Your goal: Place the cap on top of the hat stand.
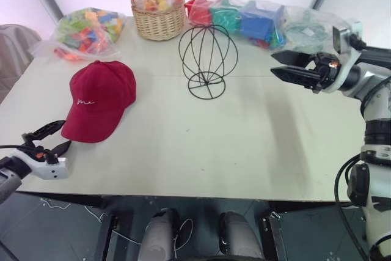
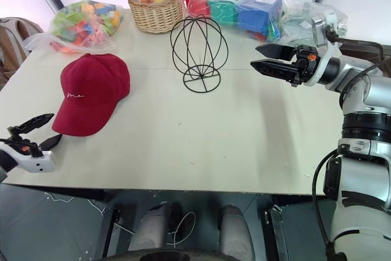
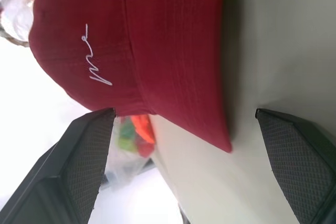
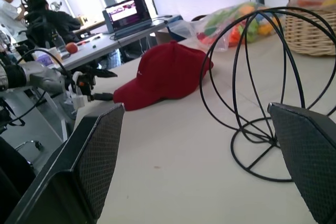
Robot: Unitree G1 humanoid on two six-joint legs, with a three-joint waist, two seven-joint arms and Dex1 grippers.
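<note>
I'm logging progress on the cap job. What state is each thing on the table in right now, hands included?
Cap: lying on the table, brim toward the left hand, not held.
Hat stand: upright, bare, nothing on it.
Left hand: open, just short of the brim.
Right hand: open, empty, level, beside the stand.
Basket: upright, with a bag of toys in it.
Toy bags: closed, lying along the far edge.

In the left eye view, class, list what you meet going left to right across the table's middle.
Left gripper → cap → hat stand → right gripper.
</note>
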